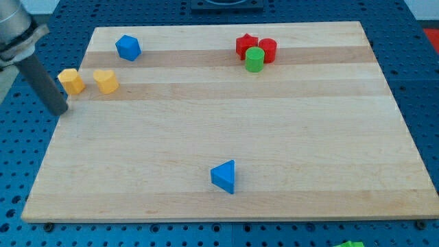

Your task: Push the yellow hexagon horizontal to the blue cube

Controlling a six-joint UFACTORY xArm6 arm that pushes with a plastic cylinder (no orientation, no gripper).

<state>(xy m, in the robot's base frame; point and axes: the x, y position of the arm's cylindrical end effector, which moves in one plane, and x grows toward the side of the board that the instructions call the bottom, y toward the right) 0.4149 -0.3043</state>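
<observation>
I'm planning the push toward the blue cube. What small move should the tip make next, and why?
Probably slide my tip up toward the view's top: it sits just below-left of the yellow hexagon, which lies lower than the blue cube, so the push must carry it upward level with it.

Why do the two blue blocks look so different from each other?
The blue cube looks chunky with several facets, while the blue triangle is a wedge narrowing to a point. The blue cube sits near the view's top left; the blue triangle sits alone near the bottom middle. The blue cube has two yellow blocks nearby; the blue triangle has none. Both are the same blue and rest on the wooden board.
</observation>
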